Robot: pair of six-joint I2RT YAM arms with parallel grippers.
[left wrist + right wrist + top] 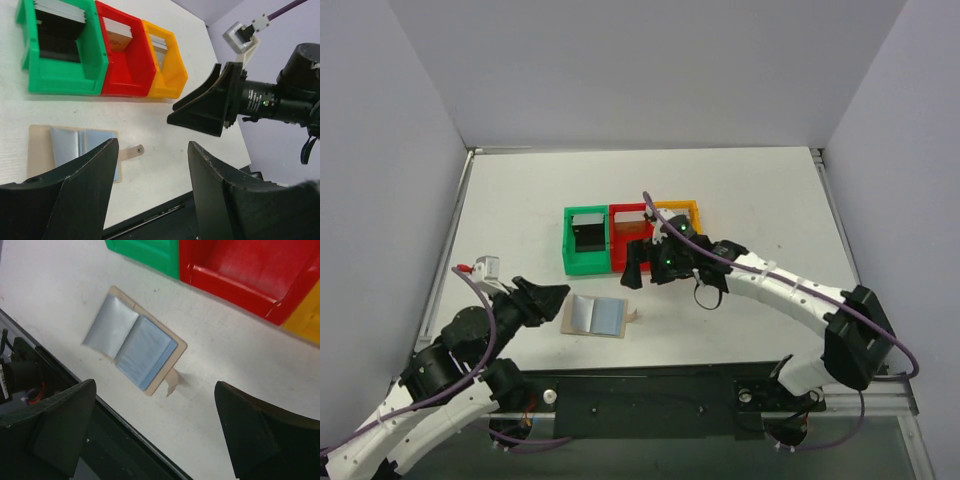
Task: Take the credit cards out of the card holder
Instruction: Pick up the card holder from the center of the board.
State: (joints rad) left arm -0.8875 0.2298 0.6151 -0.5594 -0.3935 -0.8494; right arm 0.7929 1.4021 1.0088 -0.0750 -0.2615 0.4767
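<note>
So the card holder (595,316) is lying flat and wide open on the surface (740,200), light blue panels facing up. It sits on the near side of the red bin (628,212), toward the arm bases, close to the bin but not touching it. Its little snap tab (170,385) sticks out from the edge on the orange bin's side.

The green bin (585,262) is butted up against one side of the red bin and the orange bin (685,207) against the other. All three have flat cards (119,36) standing in them.

The right end effector (645,268) hangs at the red bin's near lip with its fingers spread wide and nothing between them. In the right wrist view the card holder shows below, in the gap.

The left end effector (558,297) is further from the red bin, just past the card holder's far edge. Its fingers are also apart and empty, pointing toward the holder.
</note>
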